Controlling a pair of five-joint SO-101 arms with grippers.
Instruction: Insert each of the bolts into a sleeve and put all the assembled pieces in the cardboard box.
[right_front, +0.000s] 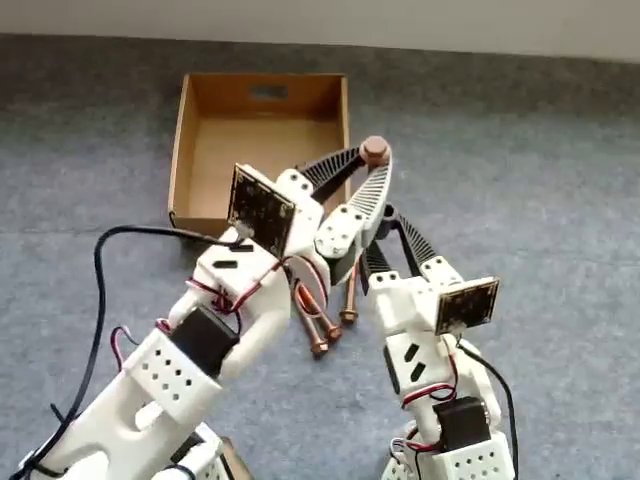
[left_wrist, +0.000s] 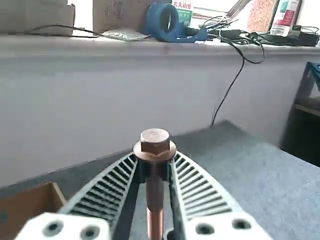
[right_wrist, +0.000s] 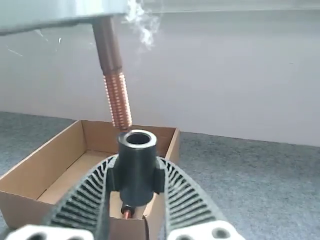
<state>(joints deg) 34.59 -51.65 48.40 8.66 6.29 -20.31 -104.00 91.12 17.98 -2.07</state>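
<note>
Grey carpet (right_front: 540, 200) covers the table, with both arms reaching in from the near edge.

Nearest, between the two arms: a few loose bolts (right_front: 318, 325) lie on the carpet, copper-coloured, heads toward the near edge, close together.

Right gripper (right_front: 383, 222) (right_wrist: 136, 175): fingers closed partway around a black sleeve (right_wrist: 135, 155), which stands upright between them with its open mouth up. A bit of copper shows under the sleeve's lower end; cannot tell what it is.

Left gripper (right_front: 366, 172) (left_wrist: 155, 165): raised above the right one and crossing over it in the high view. Fingers pinched on a bolt (right_front: 375, 150) (left_wrist: 154, 142) just under its flanged head; head up, shank hanging straight down between the fingers.

From the right wrist, the bolt (right_wrist: 116, 95) comes down with its threaded end just above the sleeve's mouth, at the rim on the box side. Not inside. Whether the tip touches the rim, cannot tell.

Box (right_front: 180, 150) (right_wrist: 50, 160): open cardboard, on the carpet just beyond both grippers. In the high view the bolt head sits just off the box's right side.

Far: white wall (left_wrist: 100, 100) behind the table; above it a ledge (left_wrist: 75, 40) with a blue tape roll (left_wrist: 162, 20) and dark cables (left_wrist: 235, 40), one trailing down the wall.
</note>
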